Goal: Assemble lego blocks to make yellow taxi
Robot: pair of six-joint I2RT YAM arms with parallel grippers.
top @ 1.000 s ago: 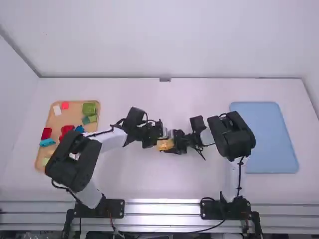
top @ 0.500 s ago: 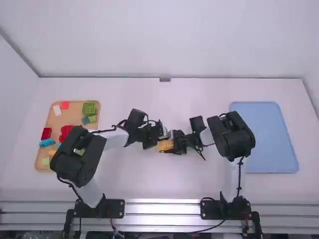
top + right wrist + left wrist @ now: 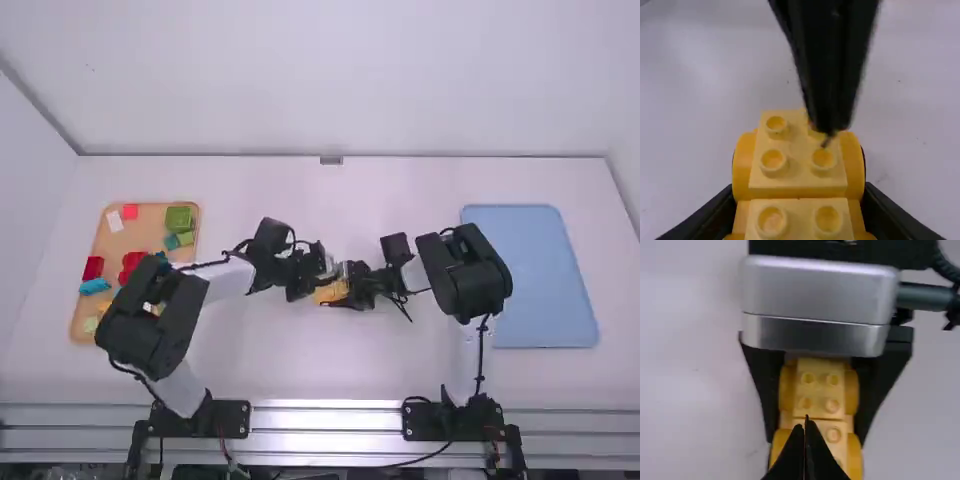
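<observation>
Yellow blocks (image 3: 797, 172), between jaws of right gripper (image 3: 338, 289)

White links (image 3: 228, 277) join bulky black joints (image 3: 466, 277), with black cables (image 3: 481, 352) and silver housing (image 3: 817, 292).

A robotics lab, it seems; two arms (image 3: 160, 325) stand along a metal rail (image 3: 325, 421); plain white walls (image 3: 320, 80) enclose a white table (image 3: 300, 365).

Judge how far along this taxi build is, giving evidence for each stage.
Done: yellow blocks sit together, studs up.

In hand: the right gripper clasps them; the left gripper, closed, is over them.

Left: probably more pieces, as the tray holds loose blocks.
</observation>
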